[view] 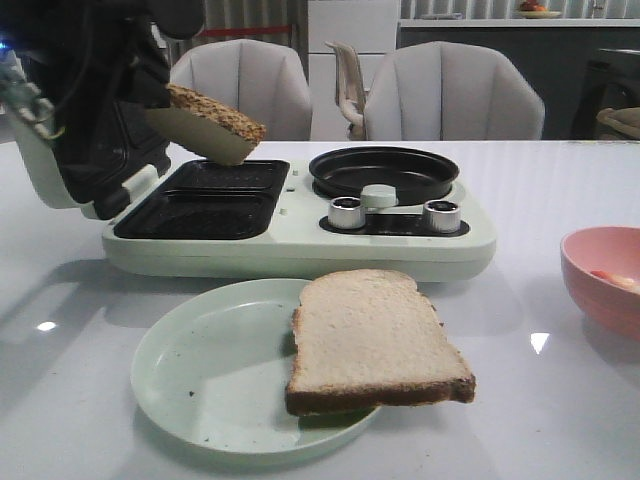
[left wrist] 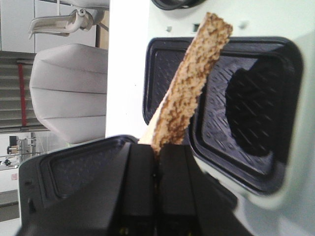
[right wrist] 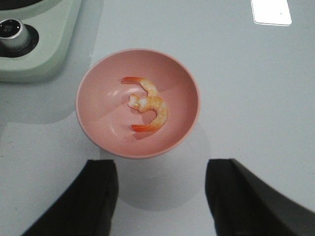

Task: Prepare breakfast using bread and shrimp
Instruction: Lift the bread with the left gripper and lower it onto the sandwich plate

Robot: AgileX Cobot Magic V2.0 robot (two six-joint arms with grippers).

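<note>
My left gripper (left wrist: 157,150) is shut on one bread slice (view: 212,125), held tilted by its edge above the black sandwich plates (view: 210,197) of the pale green breakfast maker (view: 300,235); the slice shows edge-on in the left wrist view (left wrist: 189,88). The other bread slice (view: 372,340) lies on the pale green plate (view: 200,375) at the front, overhanging its right rim. The shrimp (right wrist: 147,105), curled with orange-red tails, lie in the pink bowl (right wrist: 93,113) at the right (view: 590,270). My right gripper (right wrist: 161,196) is open above the table just short of that bowl.
The breakfast maker's lid (view: 80,120) stands open at the left. A round black pan (view: 384,172) and two silver knobs (view: 346,212) sit on its right half. Grey chairs (view: 450,95) stand behind the white table (view: 560,420).
</note>
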